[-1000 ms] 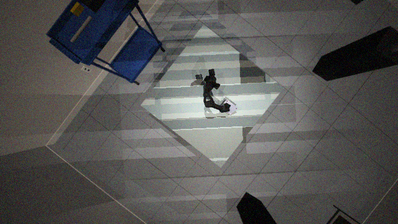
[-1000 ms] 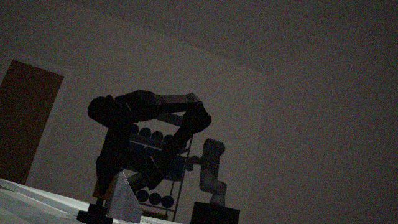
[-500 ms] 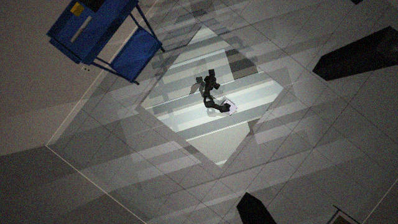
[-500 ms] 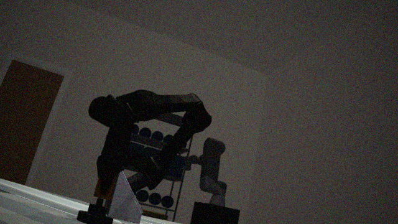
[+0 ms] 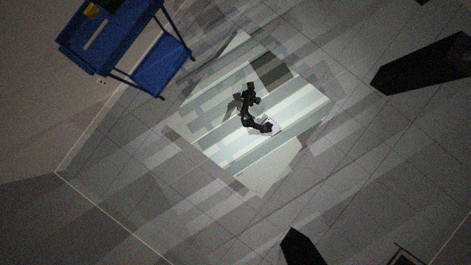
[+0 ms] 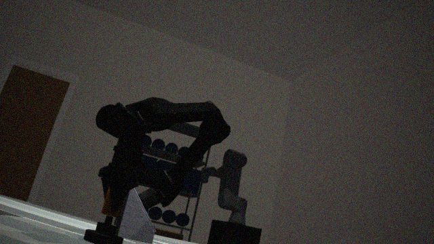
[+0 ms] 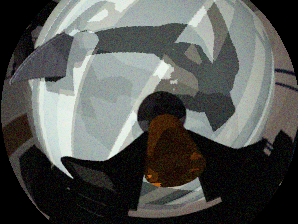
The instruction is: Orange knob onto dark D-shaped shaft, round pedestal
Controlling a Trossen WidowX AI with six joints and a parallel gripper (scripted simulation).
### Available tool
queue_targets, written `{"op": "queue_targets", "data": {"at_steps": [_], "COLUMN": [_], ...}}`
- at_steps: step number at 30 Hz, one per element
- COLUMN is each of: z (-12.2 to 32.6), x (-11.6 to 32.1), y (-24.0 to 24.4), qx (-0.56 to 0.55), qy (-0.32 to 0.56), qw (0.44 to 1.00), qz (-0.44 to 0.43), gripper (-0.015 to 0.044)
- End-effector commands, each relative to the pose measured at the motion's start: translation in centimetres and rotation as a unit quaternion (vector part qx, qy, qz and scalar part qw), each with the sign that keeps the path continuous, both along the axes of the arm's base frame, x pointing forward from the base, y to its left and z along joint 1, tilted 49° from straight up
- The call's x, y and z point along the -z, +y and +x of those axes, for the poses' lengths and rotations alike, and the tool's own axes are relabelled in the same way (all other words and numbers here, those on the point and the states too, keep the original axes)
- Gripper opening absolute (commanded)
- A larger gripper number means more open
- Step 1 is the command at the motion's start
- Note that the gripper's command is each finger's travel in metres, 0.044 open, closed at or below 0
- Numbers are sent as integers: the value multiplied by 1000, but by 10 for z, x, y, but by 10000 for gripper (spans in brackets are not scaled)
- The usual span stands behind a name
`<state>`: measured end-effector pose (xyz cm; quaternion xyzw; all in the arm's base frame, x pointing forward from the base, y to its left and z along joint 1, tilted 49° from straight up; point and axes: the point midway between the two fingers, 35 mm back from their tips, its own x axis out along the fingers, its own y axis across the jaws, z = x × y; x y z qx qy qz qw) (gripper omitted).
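The orange knob [image 6: 107, 204] [image 7: 171, 150] is upright between the fingers of my gripper [image 6: 111, 202] [image 7: 166, 133], which is shut on it. The dark round pedestal [image 6: 103, 236] [image 7: 161, 102] is directly below the knob in the exterior view. A short length of dark shaft [image 6: 108, 219] shows between the knob's lower edge and the pedestal. The knob is not down on the pedestal. How far the shaft reaches into the knob, and both flat sides, are hidden. In the top view the knob is too small and covered to make out.
A pale lilac panel [image 5: 274, 127] [image 6: 136, 218] [image 7: 47, 61] stands close beside the pedestal and gripper. A blue cart [image 5: 158, 66] is off at the upper left in the top view. Another robot arm [image 6: 230, 183] stands on a dark block in the background.
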<state>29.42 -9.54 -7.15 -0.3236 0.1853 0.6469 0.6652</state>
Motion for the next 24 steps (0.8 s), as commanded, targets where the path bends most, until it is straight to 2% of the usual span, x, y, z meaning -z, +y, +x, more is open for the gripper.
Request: {"op": "queue_targets", "data": {"at_steps": [1,24], "z": [1,1], "x": [-1,0], "y": [-1,-1], "qx": [-1,-1], "qy": [-4,-4], "qw": [1000,1000], "qz": [-1,-1], "gripper": [0,0]}}
